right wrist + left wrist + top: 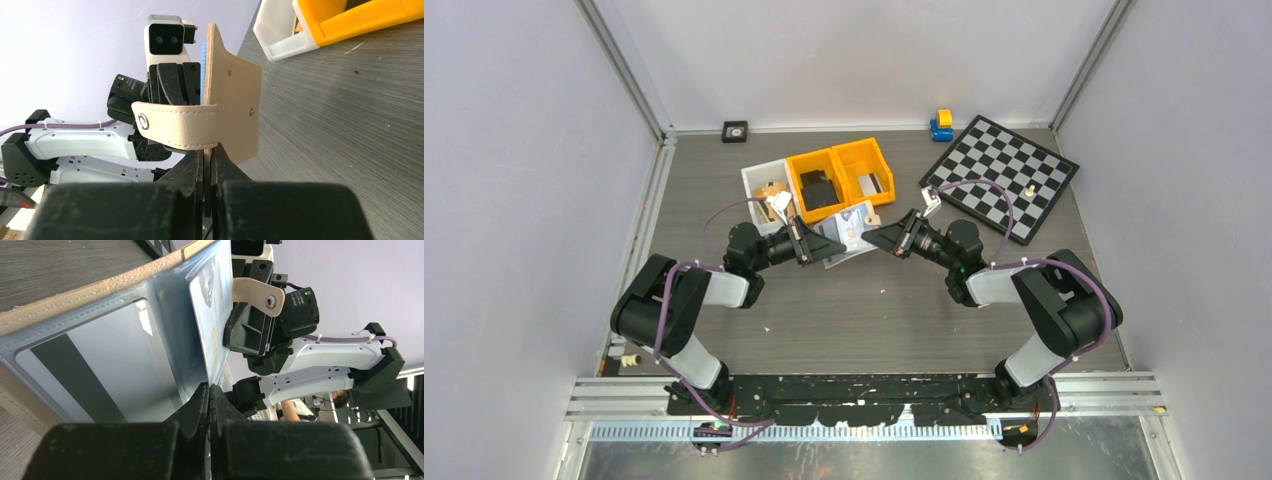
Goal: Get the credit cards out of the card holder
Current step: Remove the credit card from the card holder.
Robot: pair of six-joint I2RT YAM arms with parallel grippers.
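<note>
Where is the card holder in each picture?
Top external: the holder is mid-picture, between the left tool and the right tool.
Left wrist: the holder fills the left and middle, open, with its clear pockets facing the camera.
Right wrist: the holder stands in the middle, tan outside showing.
Shared landmark: the tan strap with its snap, in both wrist views.

From the left wrist, the card holder runs off the top and left edges, and the left gripper covers the lower edge of a striped card. A pale card stands too edge-on to read. From above, the orange bins near the far edge of the table hold a flat black item and a white card with a dark stripe.
</note>
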